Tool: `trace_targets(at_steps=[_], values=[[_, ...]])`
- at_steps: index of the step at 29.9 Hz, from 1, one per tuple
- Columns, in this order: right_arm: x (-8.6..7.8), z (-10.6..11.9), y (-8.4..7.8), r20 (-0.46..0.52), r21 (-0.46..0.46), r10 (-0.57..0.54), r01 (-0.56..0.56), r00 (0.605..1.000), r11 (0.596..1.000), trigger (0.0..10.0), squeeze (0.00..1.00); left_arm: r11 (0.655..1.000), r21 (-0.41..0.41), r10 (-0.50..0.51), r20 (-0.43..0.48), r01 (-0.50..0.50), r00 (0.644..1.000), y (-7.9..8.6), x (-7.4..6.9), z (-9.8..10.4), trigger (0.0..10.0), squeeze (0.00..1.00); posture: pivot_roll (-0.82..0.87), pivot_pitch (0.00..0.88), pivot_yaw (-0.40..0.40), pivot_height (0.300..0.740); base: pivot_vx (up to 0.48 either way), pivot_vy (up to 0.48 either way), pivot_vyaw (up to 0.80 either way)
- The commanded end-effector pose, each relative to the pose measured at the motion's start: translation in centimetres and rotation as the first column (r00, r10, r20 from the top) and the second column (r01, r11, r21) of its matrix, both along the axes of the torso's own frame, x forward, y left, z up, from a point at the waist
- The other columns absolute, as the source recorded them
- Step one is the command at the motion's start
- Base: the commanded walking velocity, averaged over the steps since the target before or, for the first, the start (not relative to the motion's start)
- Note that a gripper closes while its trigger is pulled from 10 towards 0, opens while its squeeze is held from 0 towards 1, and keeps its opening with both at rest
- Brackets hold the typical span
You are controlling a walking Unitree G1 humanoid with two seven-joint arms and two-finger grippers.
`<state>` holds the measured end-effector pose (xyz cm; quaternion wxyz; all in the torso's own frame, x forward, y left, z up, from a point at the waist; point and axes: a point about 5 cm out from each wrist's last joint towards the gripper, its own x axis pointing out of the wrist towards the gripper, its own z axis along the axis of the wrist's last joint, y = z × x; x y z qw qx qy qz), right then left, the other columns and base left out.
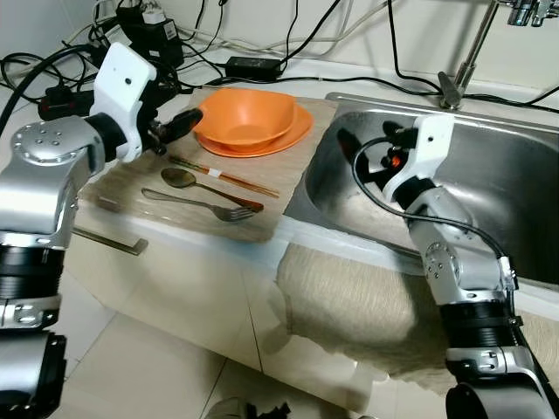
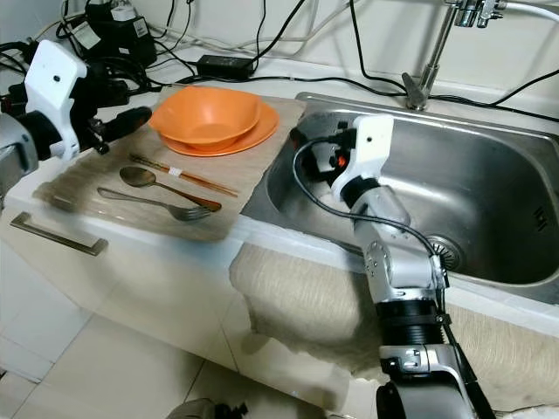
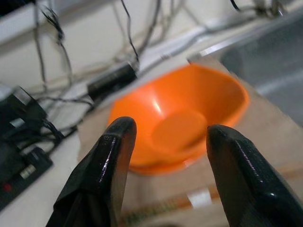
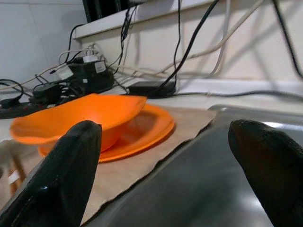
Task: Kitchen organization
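Observation:
An orange bowl (image 1: 244, 113) sits in an orange plate (image 1: 295, 131) at the back of a beige mat (image 1: 118, 188) on the counter. In front of them lie chopsticks (image 1: 229, 177), a spoon (image 1: 185, 181) and a fork (image 1: 203, 206). My left gripper (image 1: 182, 125) hovers just left of the bowl, open and holding nothing; the left wrist view frames the bowl (image 3: 182, 120) beyond its fingers (image 3: 111, 161). Above the steel sink (image 1: 507, 188), near its left wall, my right gripper (image 1: 362, 150) stands open and empty, pointing toward the bowl (image 4: 90, 116).
Black cables and power adapters (image 1: 148, 35) crowd the counter's back left. A faucet (image 1: 463, 61) rises behind the sink. A beige cloth (image 1: 349, 297) hangs over the counter's front edge. A drawer handle (image 1: 109, 240) sticks out below the mat.

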<state>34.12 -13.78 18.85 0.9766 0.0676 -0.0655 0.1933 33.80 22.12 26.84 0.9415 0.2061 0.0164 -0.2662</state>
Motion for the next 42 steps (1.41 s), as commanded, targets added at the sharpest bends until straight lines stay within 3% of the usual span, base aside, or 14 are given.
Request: trace_targets(at_steps=[1,8,14,18,23,36,42], values=[[-0.3,0.0,0.9,-0.008,0.020,0.035,-0.035,0.999,0.999,10.0,0.00,0.998,0.026,-0.058,-0.034,0.059,0.998,0.0,-0.7,0.0,10.0,0.00,0.09,0.000,0.049,0.740,0.000,0.000,0.00],[-1.0,-1.3,2.5,-0.057,0.036,0.092,-0.090,0.994,0.995,10.0,0.00,0.971,0.128,-0.184,-0.129,0.200,0.974,1.3,-2.6,0.0,10.0,0.00,0.10,0.002,0.053,0.740,0.000,0.000,0.00],[-0.7,-1.1,2.7,-0.051,0.032,0.088,-0.086,0.995,0.996,10.0,0.00,0.962,0.131,-0.207,-0.215,0.238,0.954,1.7,-2.9,-1.5,10.0,0.00,0.11,0.005,0.053,0.740,0.000,0.000,0.00],[-0.3,-0.2,2.7,-0.024,0.032,0.084,-0.083,0.996,0.996,10.0,0.00,0.963,0.089,-0.218,-0.286,0.253,0.933,1.3,-2.3,-4.0,10.0,0.00,0.11,0.006,0.051,0.740,0.000,0.000,0.00],[-0.2,0.0,2.7,-0.015,0.026,0.080,-0.079,0.997,0.997,10.0,0.00,0.967,0.085,-0.205,-0.303,0.241,0.931,0.9,-1.5,-5.5,10.0,0.00,0.09,0.007,0.054,0.740,0.000,0.000,0.00],[-0.5,-0.6,2.7,-0.026,0.016,0.075,-0.075,0.997,0.997,10.0,0.00,0.965,0.121,-0.194,-0.266,0.232,0.944,1.8,-0.4,-3.5,10.0,0.00,0.09,0.012,0.063,0.740,0.000,0.000,0.00],[-0.5,-0.8,2.8,-0.034,0.017,0.080,-0.079,0.996,0.997,10.0,0.00,0.961,0.144,-0.182,-0.306,0.235,0.935,2.3,0.0,-4.0,10.0,0.00,0.10,0.013,0.063,0.740,0.000,0.000,0.00]])
